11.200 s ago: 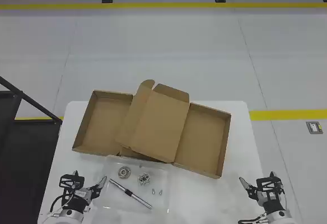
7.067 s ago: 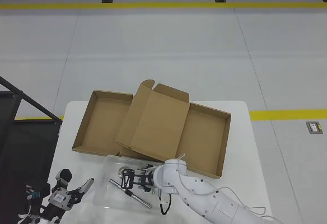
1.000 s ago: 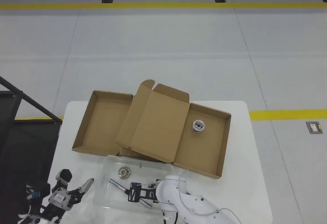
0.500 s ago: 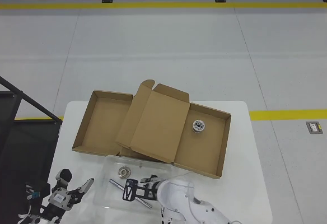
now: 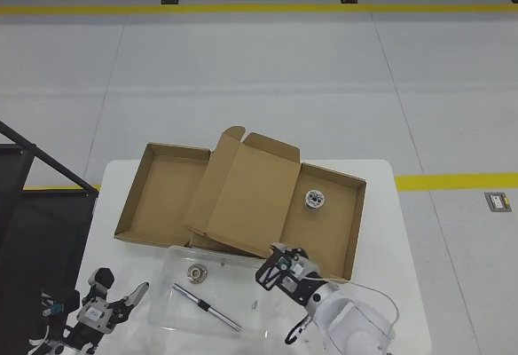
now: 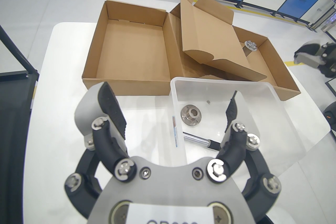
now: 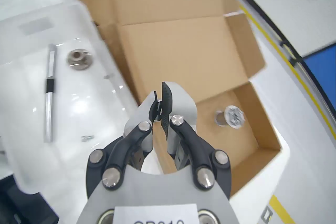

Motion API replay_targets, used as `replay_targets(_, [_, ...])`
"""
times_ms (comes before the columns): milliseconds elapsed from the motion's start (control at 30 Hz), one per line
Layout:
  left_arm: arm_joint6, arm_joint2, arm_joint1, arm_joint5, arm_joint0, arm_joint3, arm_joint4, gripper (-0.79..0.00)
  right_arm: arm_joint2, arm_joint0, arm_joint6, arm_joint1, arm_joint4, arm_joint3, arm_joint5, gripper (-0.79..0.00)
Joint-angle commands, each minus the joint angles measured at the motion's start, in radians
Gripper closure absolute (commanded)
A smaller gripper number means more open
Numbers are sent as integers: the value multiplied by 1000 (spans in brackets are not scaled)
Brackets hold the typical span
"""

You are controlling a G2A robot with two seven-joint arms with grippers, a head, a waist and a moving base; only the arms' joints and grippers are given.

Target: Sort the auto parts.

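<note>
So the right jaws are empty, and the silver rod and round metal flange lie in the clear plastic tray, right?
No. The right wrist view shows the jaws of the right gripper shut on a small threaded screw. The silver rod and round metal flange do lie in the clear plastic tray.

Your left gripper (image 6: 170, 96) hangs with jaws spread wide — your right gripper (image 7: 160, 97) has its jaws pinching a small screw (image 7: 158, 110).

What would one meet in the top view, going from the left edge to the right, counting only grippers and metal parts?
left gripper → flange → right gripper, shut on a screw → round part in the cardboard box
</note>
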Motion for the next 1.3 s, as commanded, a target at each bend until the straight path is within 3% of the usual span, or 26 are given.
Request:
replay_targets(0, [0,0,0,0,0,0,0,-785,40,-18,-48,3,14,-11,40,0])
replay_targets(200, [0,0,0,0,0,0,0,-785,124,-27,-283,12,121,19,16,0])
replay_targets(433, [0,0,0,0,0,0,0,-785,216,-13,-589,32,265,126,-203,0])
replay_targets(533, [0,0,0,0,0,0,0,-785,242,-9,-656,38,275,172,-235,0])
replay_targets(633, [0,0,0,0,0,0,0,-785,246,-4,-609,41,258,193,-216,0])
replay_targets(800, [0,0,0,0,0,0,0,-785,235,47,-331,35,250,254,-98,0])
replay_targets(1000, [0,0,0,0,0,0,0,-785,209,197,-81,25,304,464,-79,0])
replay_targets(1267, [0,0,0,0,0,0,0,-785,181,312,-82,18,322,697,-61,0])
